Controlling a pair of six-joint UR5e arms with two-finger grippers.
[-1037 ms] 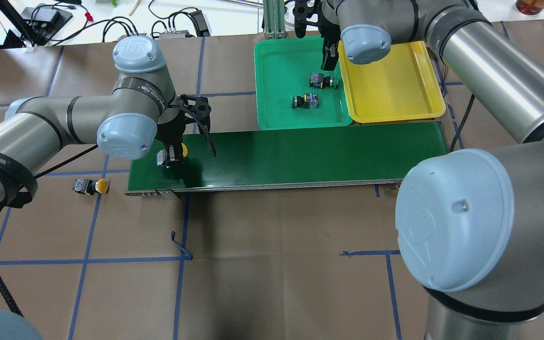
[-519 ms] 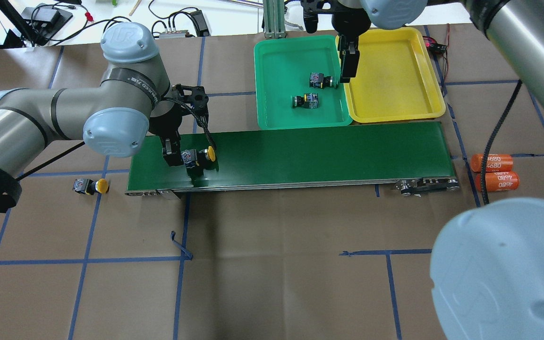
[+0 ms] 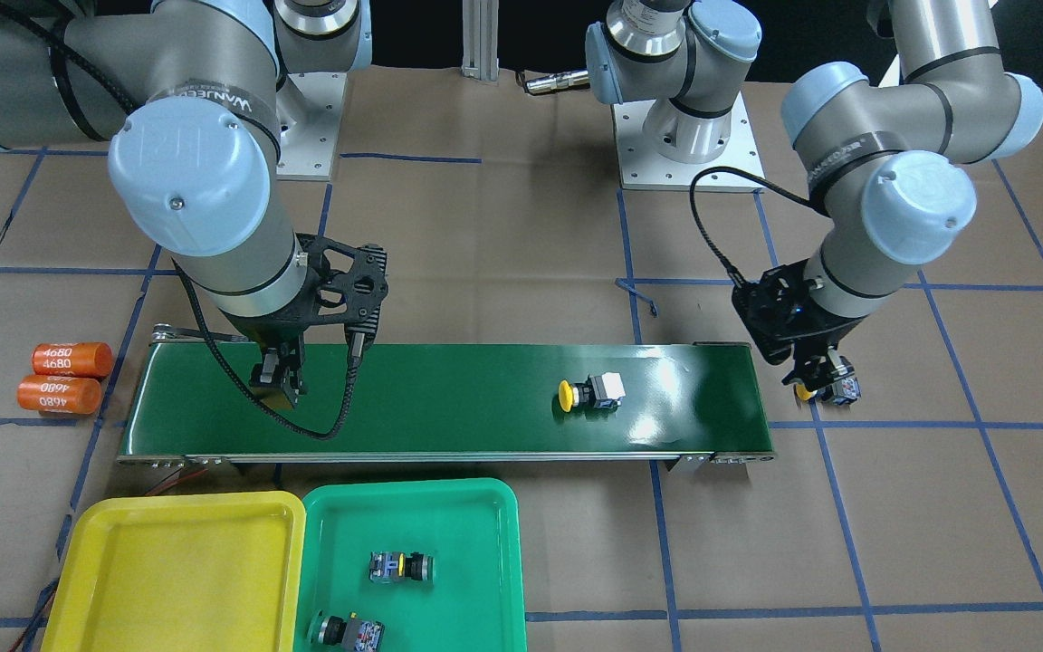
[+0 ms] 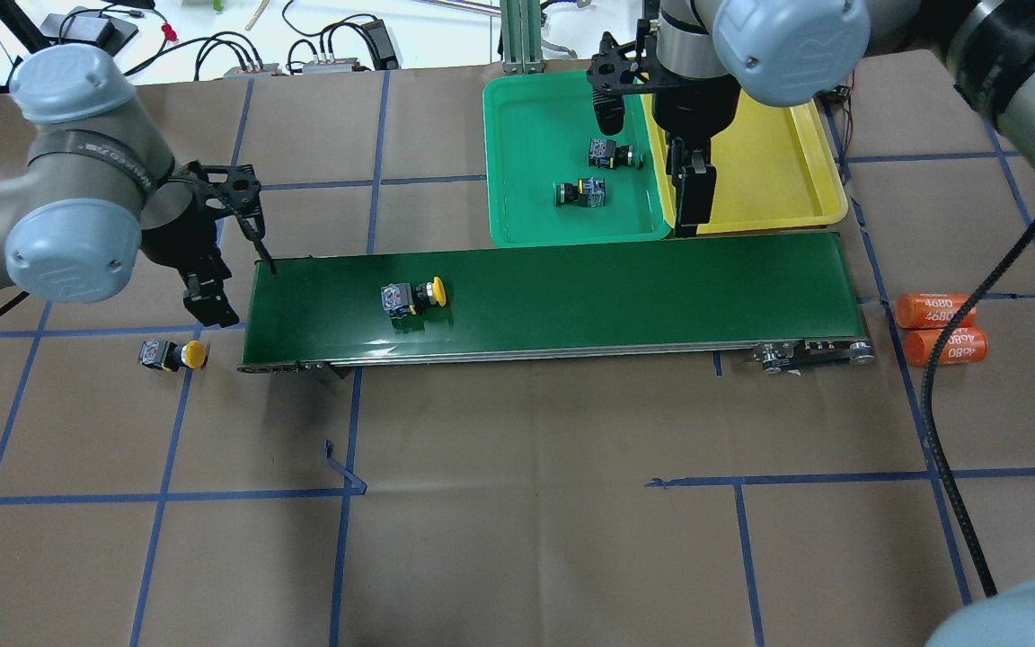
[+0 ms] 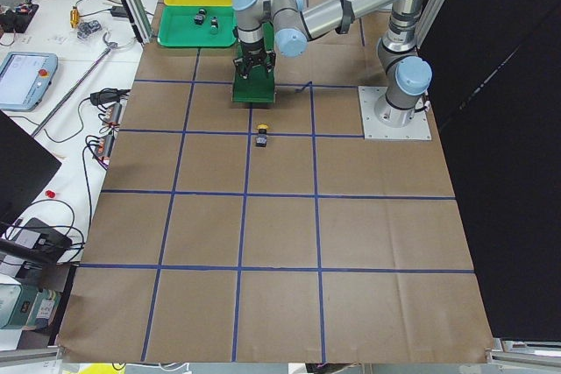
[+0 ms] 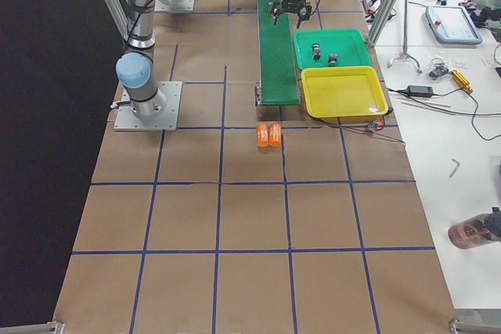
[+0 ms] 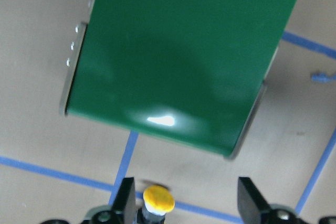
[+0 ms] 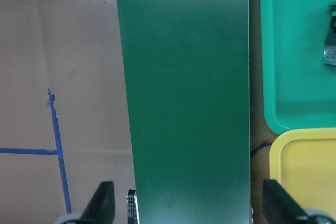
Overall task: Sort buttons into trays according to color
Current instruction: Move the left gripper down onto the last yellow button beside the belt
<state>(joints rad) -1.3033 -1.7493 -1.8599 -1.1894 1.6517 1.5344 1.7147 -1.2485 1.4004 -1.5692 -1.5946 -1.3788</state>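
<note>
The left gripper has its jaws spread wide and grasps nothing. In its wrist view a yellow button lies on the brown table inside the gap, close beside one finger and well clear of the other; whether it touches that finger cannot be told. The end of the green belt lies just ahead of the fingertips. A second yellow button lies on its side on the belt, well beyond the left jaws, its cap turned toward the right arm's end. The right gripper is also spread wide and empty, hanging over the belt, which fills the whole space between its fingers. Off to the outside of one finger lie a corner of the green tray and a corner of the yellow tray, the two trays side by side. In the green tray, apart from the right jaws, lie a green button and another green button, near each other. Two orange cans lie beyond the belt's far end, well apart from both grippers.
</note>
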